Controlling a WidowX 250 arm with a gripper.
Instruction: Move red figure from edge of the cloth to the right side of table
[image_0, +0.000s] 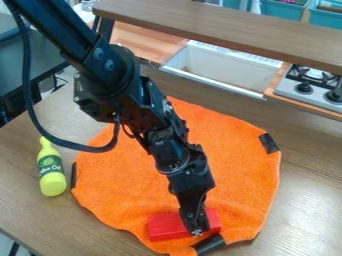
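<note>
Wood-grain table (304, 200), largest thing here, spreads out around the cloth. Black jointed robot arm (182, 155) slants across the cloth from the upper left. Round orange cloth of soft-looking fabric (247, 170), my landmark, lies a little rumpled. Beyond its far edge: white rectangular sink basin (220, 62); to the right of that, grey toy stove (310, 87). Left of the cloth, yellow plastic bottle with green label (51, 172), upright.

Task's figure: red oblong block (165, 228), flat on the cloth near its near edge. Probably light, stiff, rather smooth, not fragile. Best hold: across the narrow width, near mid-length, lifted clear so the cloth isn't dragged along.

Black two-finger gripper (196, 230) points down over the block's right half, above the cloth's near edge. Whether open, closed or gripping the block, I cannot tell; contact also unclear.

Smallest: black strip (210, 244) at the cloth's near edge, just beside the block.
</note>
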